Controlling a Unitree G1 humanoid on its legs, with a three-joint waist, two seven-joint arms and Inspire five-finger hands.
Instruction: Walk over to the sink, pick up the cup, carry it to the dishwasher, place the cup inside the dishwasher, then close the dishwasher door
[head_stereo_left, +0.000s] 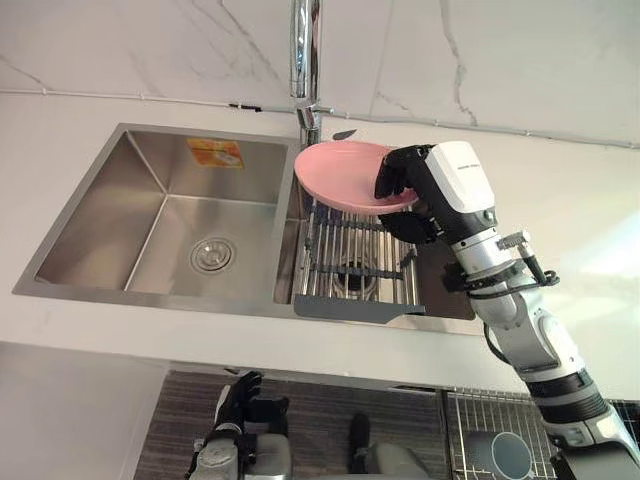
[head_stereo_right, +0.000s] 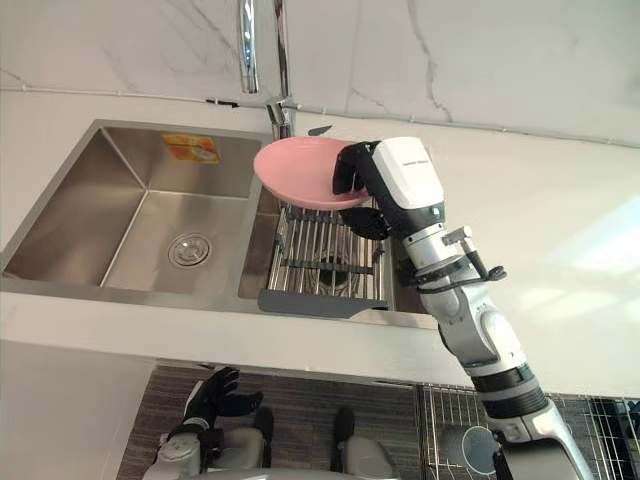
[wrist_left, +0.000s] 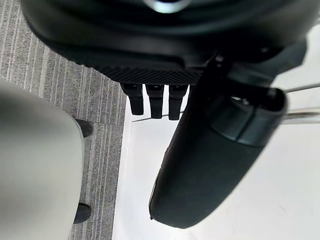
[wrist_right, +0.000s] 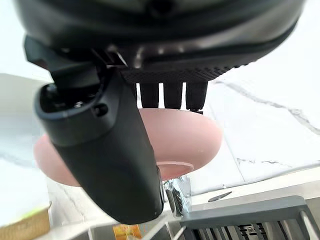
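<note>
A shallow pink bowl (head_stereo_left: 340, 175) is held just above the wire drying rack (head_stereo_left: 350, 265) in the right half of the steel sink (head_stereo_left: 150, 220). My right hand (head_stereo_left: 405, 175) grips its right rim, fingers curled over the edge and thumb underneath. In the right wrist view the pink bowl (wrist_right: 190, 135) shows past the fingers (wrist_right: 172, 95), with the thumb (wrist_right: 100, 150) across its front. My left hand (head_stereo_left: 240, 395) hangs low below the counter edge, fingers straight and holding nothing; its thumb (wrist_left: 210, 165) looms large in the left wrist view.
A chrome faucet (head_stereo_left: 306, 60) rises right behind the bowl. White counter surrounds the sink, with a marble wall behind. Below the counter at the lower right, a wire dishwasher rack (head_stereo_left: 480, 420) holds a grey round vessel (head_stereo_left: 510, 455).
</note>
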